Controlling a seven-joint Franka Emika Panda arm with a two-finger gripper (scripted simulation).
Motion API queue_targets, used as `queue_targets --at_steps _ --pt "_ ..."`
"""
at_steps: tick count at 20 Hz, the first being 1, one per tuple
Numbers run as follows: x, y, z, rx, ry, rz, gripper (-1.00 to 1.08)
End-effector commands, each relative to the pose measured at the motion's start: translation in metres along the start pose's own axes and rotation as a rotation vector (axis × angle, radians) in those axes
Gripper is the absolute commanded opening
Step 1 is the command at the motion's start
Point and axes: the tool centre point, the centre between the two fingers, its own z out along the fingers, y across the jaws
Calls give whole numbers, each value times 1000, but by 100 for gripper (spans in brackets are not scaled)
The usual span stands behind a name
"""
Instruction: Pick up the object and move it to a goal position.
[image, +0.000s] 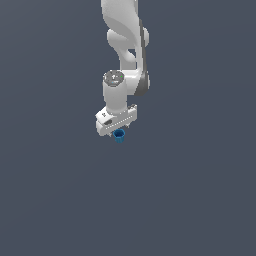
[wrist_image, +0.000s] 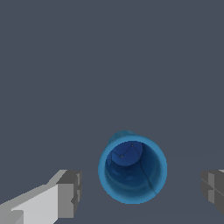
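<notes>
The object is a small bright blue cup (image: 119, 135), seen just under the white gripper (image: 117, 131) in the exterior view. In the wrist view the blue cup (wrist_image: 132, 168) stands upright with its open mouth toward the camera, between the two grey fingertips (wrist_image: 70, 193). The gripper (wrist_image: 142, 190) is open: there is a clear gap between each fingertip and the cup, and neither pad touches it. The fingers themselves are mostly hidden behind the hand in the exterior view.
The white arm (image: 125, 45) comes down from the top of the exterior view. A plain dark grey surface (image: 200, 190) fills the background all around. No other objects or edges show.
</notes>
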Motion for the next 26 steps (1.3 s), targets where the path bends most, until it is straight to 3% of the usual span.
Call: queue_targets --at_steps 1,10,25,26 --pt "-2 -1 2 -1 2 -21 100" --pt "-3 -2 7 -1 2 -28 100" --pt "-4 -2 53 -2 3 -32 100" --pt "-4 -2 53 -2 3 -32 -100"
